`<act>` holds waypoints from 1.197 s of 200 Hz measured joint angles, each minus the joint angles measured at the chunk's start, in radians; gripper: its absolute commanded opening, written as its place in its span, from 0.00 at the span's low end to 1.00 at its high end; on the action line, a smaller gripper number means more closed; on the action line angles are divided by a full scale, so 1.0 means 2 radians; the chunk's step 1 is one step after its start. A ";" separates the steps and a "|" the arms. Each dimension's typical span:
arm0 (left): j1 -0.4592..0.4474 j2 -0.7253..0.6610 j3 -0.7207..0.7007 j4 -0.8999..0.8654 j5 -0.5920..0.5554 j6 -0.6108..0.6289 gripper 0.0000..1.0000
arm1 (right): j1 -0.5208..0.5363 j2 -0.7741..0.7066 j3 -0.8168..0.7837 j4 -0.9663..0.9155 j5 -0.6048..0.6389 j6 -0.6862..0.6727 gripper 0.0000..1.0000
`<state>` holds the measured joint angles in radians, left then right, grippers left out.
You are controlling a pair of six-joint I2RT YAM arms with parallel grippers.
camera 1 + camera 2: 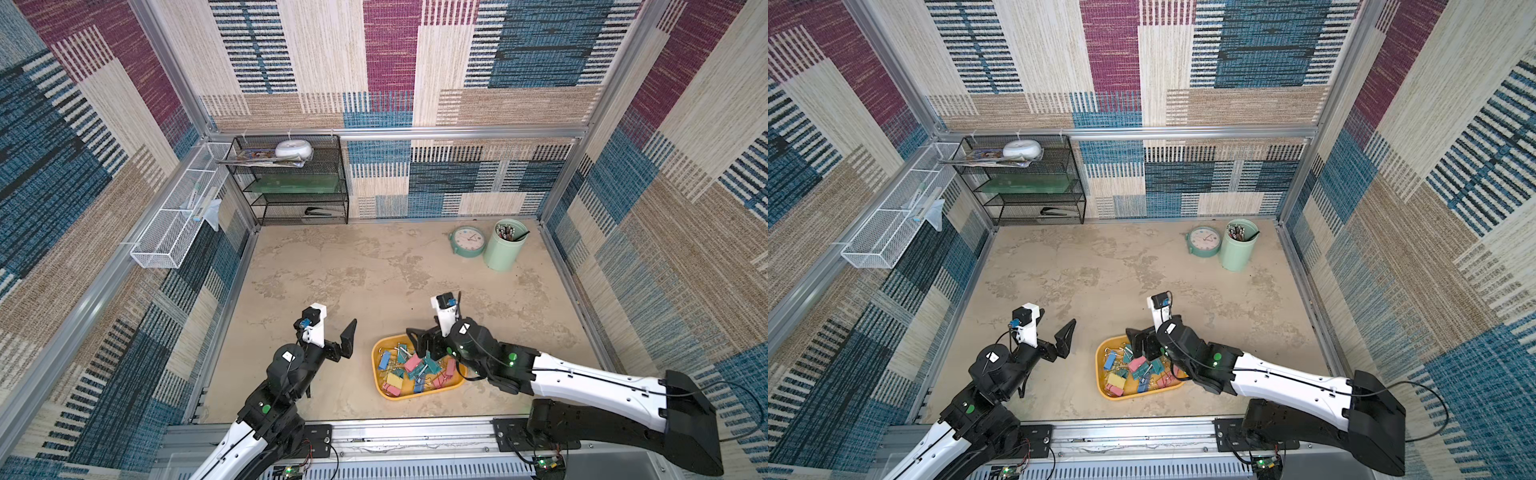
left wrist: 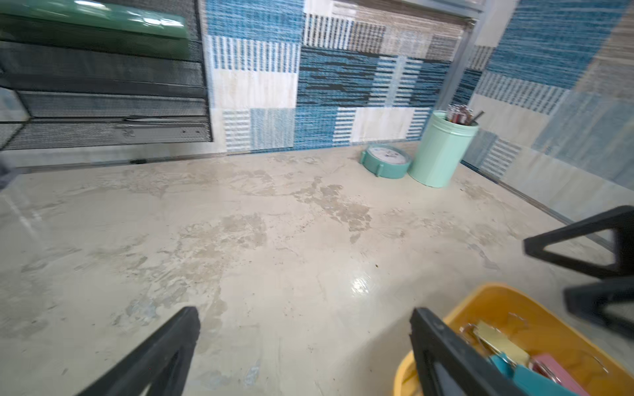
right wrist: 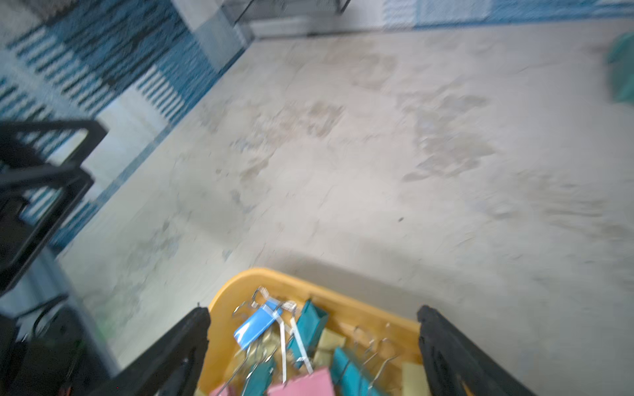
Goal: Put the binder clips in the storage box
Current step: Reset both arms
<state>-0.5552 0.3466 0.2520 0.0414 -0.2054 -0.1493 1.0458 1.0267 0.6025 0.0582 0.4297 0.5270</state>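
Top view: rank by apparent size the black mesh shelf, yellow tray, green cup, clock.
1. Black mesh shelf
2. Yellow tray
3. Green cup
4. Clock

The clock looks clearly smaller than the cup. The shelf, cup and clock all sit farther from the camera than the tray, so they look smaller than they are.

storage box (image 1: 415, 395) (image 1: 1100, 374) is sitting flat on the worktop (image 1: 353, 270), near the front edge and close to centre in both top views, slightly askew to that edge. It's a shallow yellow-orange tray with rounded corners and a low rim. binder clips (image 1: 415, 365) (image 1: 1133, 368) are lying inside it in one loose tangled heap, and every clip in view is staying within the rim. Teal, blue, pink and yellow bodies are overlapping, with wire loop handles sticking out at mixed angles. In the right wrist view a blue clip (image 3: 255, 325) is lying near a rounded corner, with teal ones leaning just beside it and pink ones nearer the camera. That view is blurring fine detail.
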 measured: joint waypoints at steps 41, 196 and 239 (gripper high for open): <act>0.001 0.028 -0.011 0.025 -0.137 0.030 1.00 | -0.132 -0.102 -0.085 0.054 0.125 -0.057 1.00; 0.283 0.532 0.064 0.330 0.020 0.082 1.00 | -0.491 0.243 -0.141 0.475 -0.004 -0.246 1.00; 0.300 0.594 0.068 0.379 0.090 0.072 1.00 | -0.515 0.258 -0.193 0.570 -0.064 -0.244 0.99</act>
<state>0.0444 1.5349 0.3874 0.7998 -0.0254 -0.0059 0.0166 1.5425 0.2157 1.1980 0.3019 0.0383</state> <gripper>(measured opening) 0.997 0.994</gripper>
